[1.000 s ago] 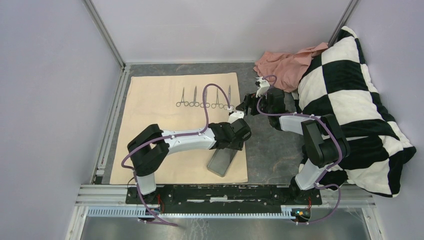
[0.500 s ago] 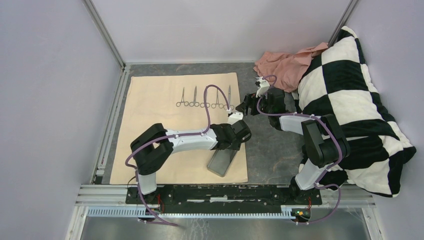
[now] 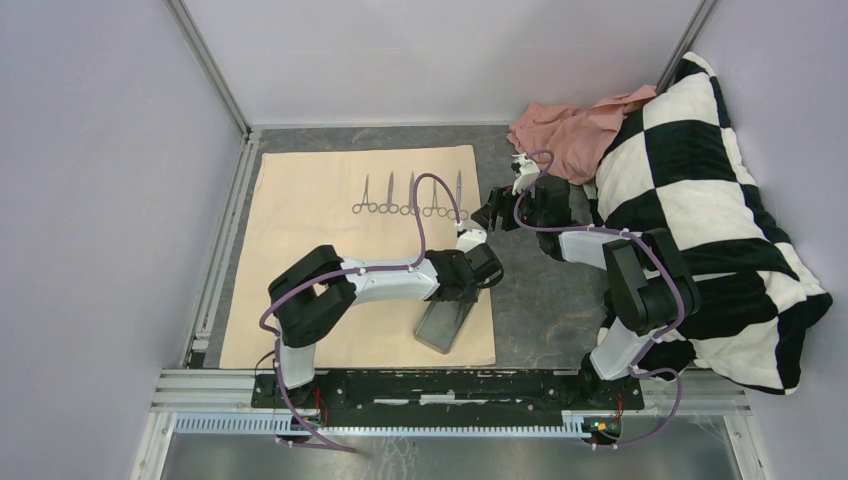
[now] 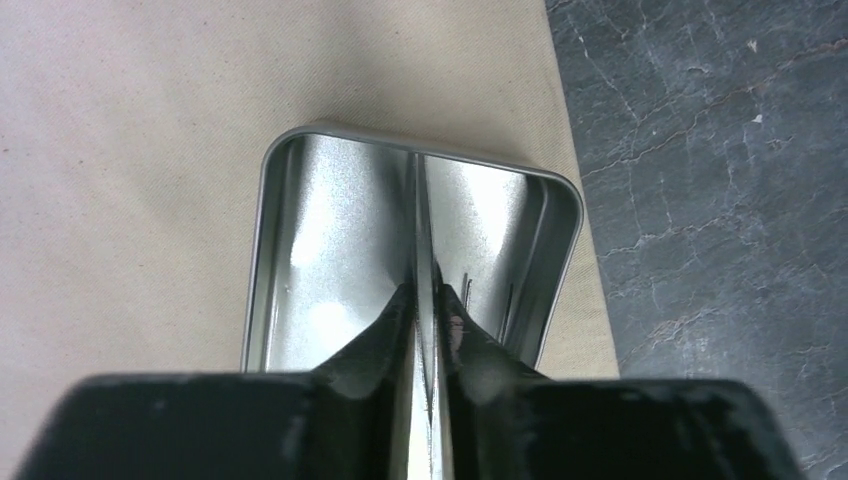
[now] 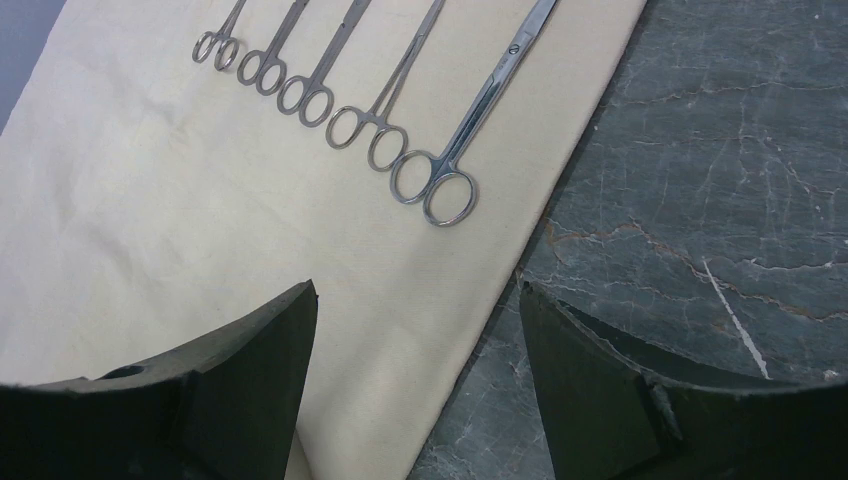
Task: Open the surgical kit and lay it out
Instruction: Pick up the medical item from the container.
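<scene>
The surgical kit's beige cloth (image 3: pixel 310 230) lies spread flat, with several silver scissor-handled instruments (image 3: pixel 410 195) in a row at its far side. The small steel tray (image 3: pixel 445 325) sits on the cloth's near right corner. My left gripper (image 3: pixel 458 296) reaches down into the tray (image 4: pixel 275 210). In the left wrist view that gripper (image 4: pixel 428 292) is shut on a slim steel instrument (image 4: pixel 422 215) seen edge-on. My right gripper (image 3: pixel 490 215) hovers open over the cloth's right edge (image 5: pixel 150 230), near the large scissors (image 5: pixel 470 120), with nothing between its fingers (image 5: pixel 270 350).
A crumpled pink cloth (image 3: pixel 565 125) lies at the back right. A black-and-white checkered pillow (image 3: pixel 700 200) fills the right side beside the right arm. Dark marble tabletop (image 3: pixel 540 290) shows between cloth and pillow. A metal rail (image 3: pixel 225 240) borders the cloth's left edge.
My left gripper has closed on the slim steel instrument in the tray, and the left arm's elbow has shifted a little to the right. The right arm has not moved.
</scene>
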You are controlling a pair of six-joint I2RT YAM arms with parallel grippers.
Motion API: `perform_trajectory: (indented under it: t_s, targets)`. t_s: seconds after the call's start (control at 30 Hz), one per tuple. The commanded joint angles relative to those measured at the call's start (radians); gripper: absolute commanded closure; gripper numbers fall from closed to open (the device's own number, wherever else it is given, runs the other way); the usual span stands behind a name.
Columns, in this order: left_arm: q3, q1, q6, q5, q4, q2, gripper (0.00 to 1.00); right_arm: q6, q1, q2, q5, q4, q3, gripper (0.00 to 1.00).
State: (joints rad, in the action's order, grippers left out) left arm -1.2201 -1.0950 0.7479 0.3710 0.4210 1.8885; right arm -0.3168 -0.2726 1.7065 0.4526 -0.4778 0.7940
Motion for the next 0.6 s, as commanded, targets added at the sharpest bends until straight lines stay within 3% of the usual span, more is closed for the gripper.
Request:
perform_trajectory:
  t_s: [0.0,0.33,0.57]
  targets:
    - [-0.025,0.001,0.004,0.003,0.007,-0.006,0.89,-0.004,0.005,-0.01,0.015,-0.053,0.004,0.2]
    - [-0.004,0.02,-0.113,-0.097,0.101,-0.181,0.98,-0.007,0.006,-0.012,0.016,-0.056,0.002,0.2]
    - [0.137,0.156,-0.262,-0.412,-0.06,-0.406,0.98,-0.012,0.008,-0.013,0.019,-0.061,0.001,0.2]
